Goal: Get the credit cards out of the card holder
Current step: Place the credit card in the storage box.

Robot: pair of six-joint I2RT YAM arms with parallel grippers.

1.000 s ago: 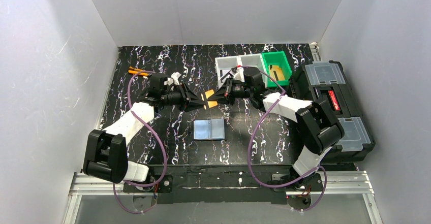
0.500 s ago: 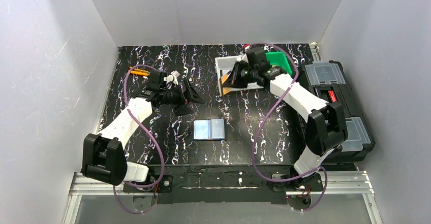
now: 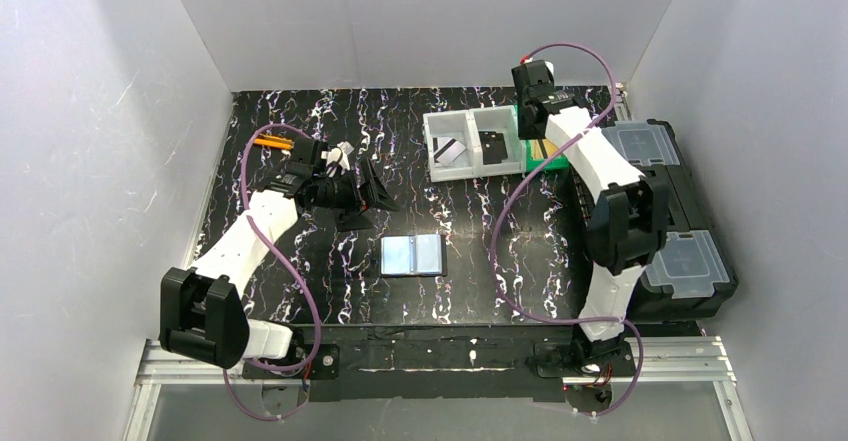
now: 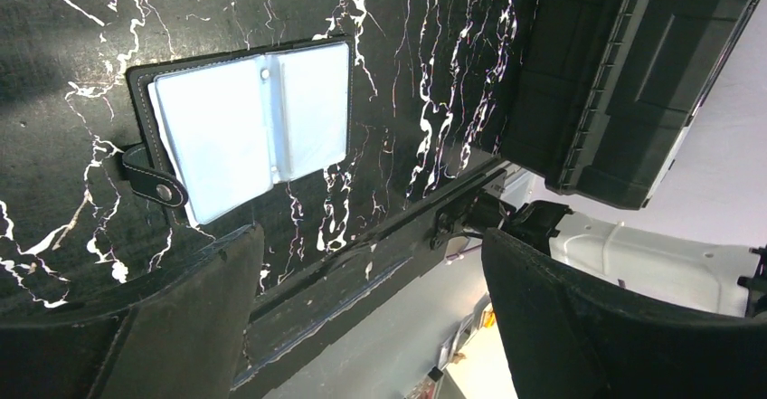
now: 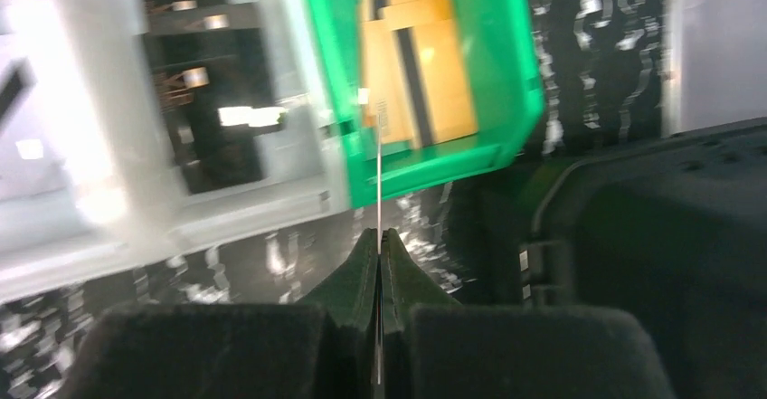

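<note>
We found the card holder (image 3: 412, 255) lying open and flat near the middle of the marbled black table (image 3: 300, 291), its glossy blue-grey inside turned up and its snap strap sticking out at one side. Our left gripper (image 3: 368, 203) hung over the table to the far left of the holder and apart from it, jaws spread wide with nothing between them. Our right gripper (image 5: 378, 239) was reached out to the far right of the table, jaws pinched tight on a thin credit card (image 5: 377, 182) that we saw only edge-on, as a pale line over the near wall of a green bin (image 5: 506, 137); we could not tell whether it touched the bin. In that bin lay tan cards (image 5: 434, 64) with dark stripes. Just beside it on the left stood a clear two-part tray (image 3: 478, 173), with a silvery card (image 3: 452, 151) bearing a dark stripe in its left part and a black object (image 3: 490, 145) in its right. A black toolbox (image 3: 690, 251) sat along the right edge
</note>
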